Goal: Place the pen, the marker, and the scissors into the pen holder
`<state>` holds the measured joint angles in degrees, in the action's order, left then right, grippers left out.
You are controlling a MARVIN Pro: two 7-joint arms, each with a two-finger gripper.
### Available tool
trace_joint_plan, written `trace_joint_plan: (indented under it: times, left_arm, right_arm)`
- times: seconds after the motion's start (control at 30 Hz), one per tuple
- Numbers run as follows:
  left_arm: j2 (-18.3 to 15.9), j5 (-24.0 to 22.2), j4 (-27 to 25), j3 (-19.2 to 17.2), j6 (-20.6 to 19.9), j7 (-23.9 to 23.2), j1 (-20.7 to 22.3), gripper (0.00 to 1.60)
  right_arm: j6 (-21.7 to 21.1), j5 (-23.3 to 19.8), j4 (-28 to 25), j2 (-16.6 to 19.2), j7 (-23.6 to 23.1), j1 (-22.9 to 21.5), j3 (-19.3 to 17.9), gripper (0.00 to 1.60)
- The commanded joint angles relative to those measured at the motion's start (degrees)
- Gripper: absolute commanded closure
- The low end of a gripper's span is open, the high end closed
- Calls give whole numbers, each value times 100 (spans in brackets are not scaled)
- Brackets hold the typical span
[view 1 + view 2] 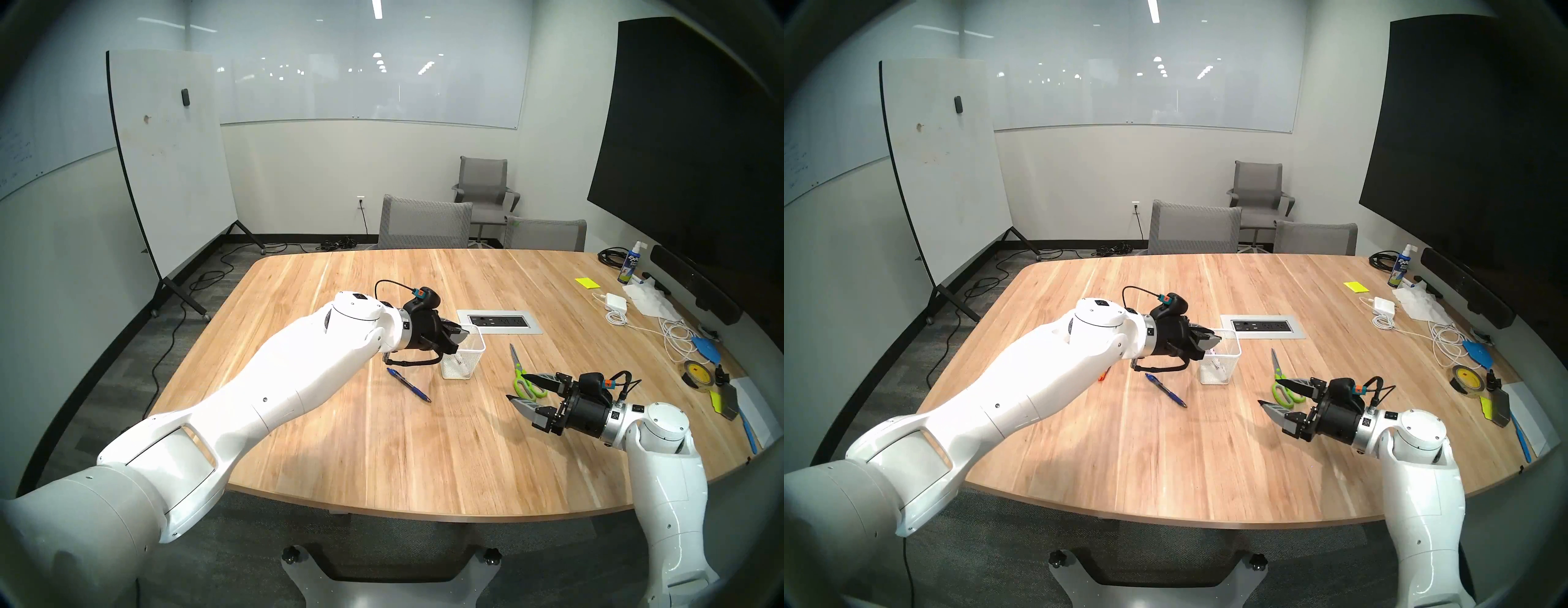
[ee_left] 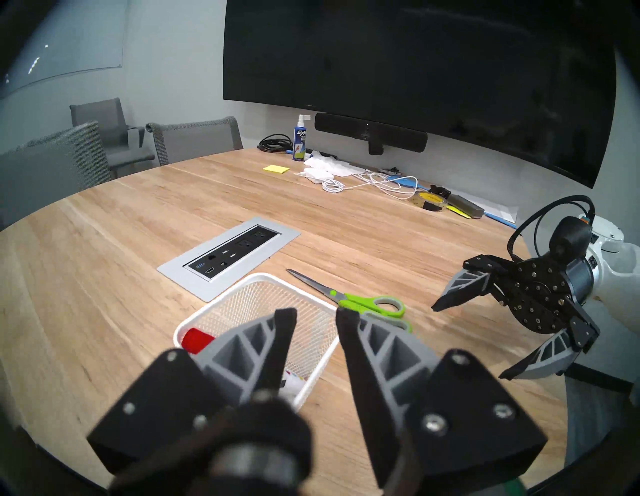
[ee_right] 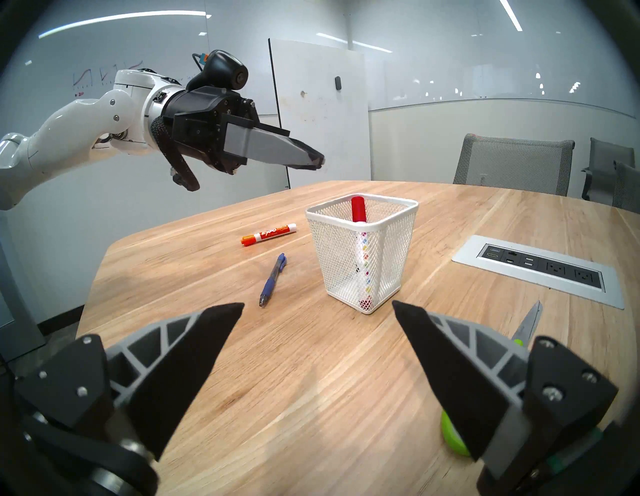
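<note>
The white mesh pen holder stands mid-table with a red-capped marker upright inside it. My left gripper hovers just above the holder's rim, open by a narrow gap with nothing between its fingers. The blue pen lies on the table left of the holder. An orange-capped marker lies beyond the pen, mostly hidden under my left arm in the head views. The green-handled scissors lie right of the holder. My right gripper stands wide open and empty, low over the scissors' handles.
A grey power outlet panel is set into the table behind the holder. Along the right edge lie a spray bottle, a charger with white cables, a tape roll and papers. Grey chairs stand at the far side.
</note>
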<state>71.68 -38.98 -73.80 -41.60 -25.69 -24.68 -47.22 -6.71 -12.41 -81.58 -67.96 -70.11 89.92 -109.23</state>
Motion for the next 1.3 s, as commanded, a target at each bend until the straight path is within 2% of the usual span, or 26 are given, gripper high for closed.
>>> trace_joint_plan:
  times: [0.0,0.1,0.37,0.63,0.67,0.73,0.8,1.0,1.03,1.1,1.27]
  left_arm:
    - [-429,-107,-667,-209,-12,44,-229,72]
    - [-602,-127,-979,-234,-106,100,-378,67]
    - [-1063,-295,-1643,-461,-235,308,-828,73]
    - [-1386,-395,-2153,-649,-377,561,-1147,79]
    - [-1451,-415,-2242,-688,-395,600,-1205,83]
    - [-1650,-488,-2508,-831,-483,790,-1408,81]
    - [-1681,-497,-2519,-856,-494,820,-1435,80]
    - [-2168,-702,-3130,-1261,-648,1316,-1982,79]
    - [-2168,-702,-3130,-1261,-648,1316,-1982,79]
    - [-2287,-760,-3290,-1371,-668,1452,-2152,75]
    - [-2536,-915,-3633,-1648,-695,1790,-2557,41]
  right_arm:
    - [-7,-28,-67,-12,5,-67,-7,0]
    - [-6,-23,-66,-16,0,-69,-11,0]
    - [-6,-12,-63,-22,-9,-73,-18,0]
    - [-6,-3,-62,-29,-17,-76,-24,0]
    - [-7,-1,-62,-30,-18,-76,-25,0]
    - [-7,2,-62,-34,-21,-78,-29,0]
    - [-7,3,-62,-34,-21,-78,-29,0]
    - [-11,12,-65,-43,-27,-80,-37,0]
    - [-11,12,-65,-43,-27,-80,-37,0]
    - [-13,14,-66,-46,-28,-81,-40,0]
    - [-18,21,-70,-53,-31,-81,-46,0]
